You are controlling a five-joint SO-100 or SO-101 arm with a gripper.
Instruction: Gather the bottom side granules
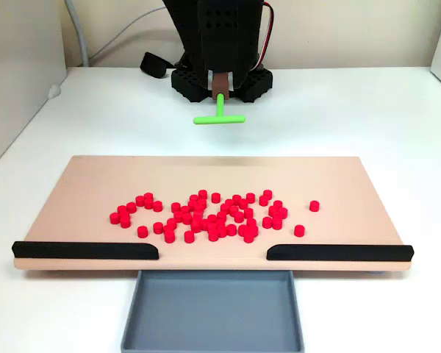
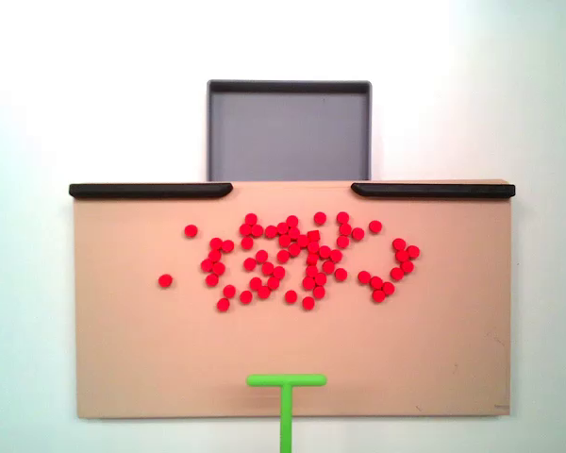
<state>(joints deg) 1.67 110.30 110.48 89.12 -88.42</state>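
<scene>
Dozens of small, bright red cylindrical granules [image 1: 213,215], light, hard, roll-prone, better swept than pinched, lie mid-frame on the tan flat board [image 2: 132,359]; the black end effector [image 1: 221,87], top centre, clamps the green T-shaped stick [image 1: 219,116].

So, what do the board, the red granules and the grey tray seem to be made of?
The board looks like matte light wood or fibreboard: flat, even beige, no gloss. The granules seem to be plastic: uniform bright red, identical short cylinders. The grey tray is probably moulded matte plastic, judging by its smooth surface and rounded rim.
</scene>
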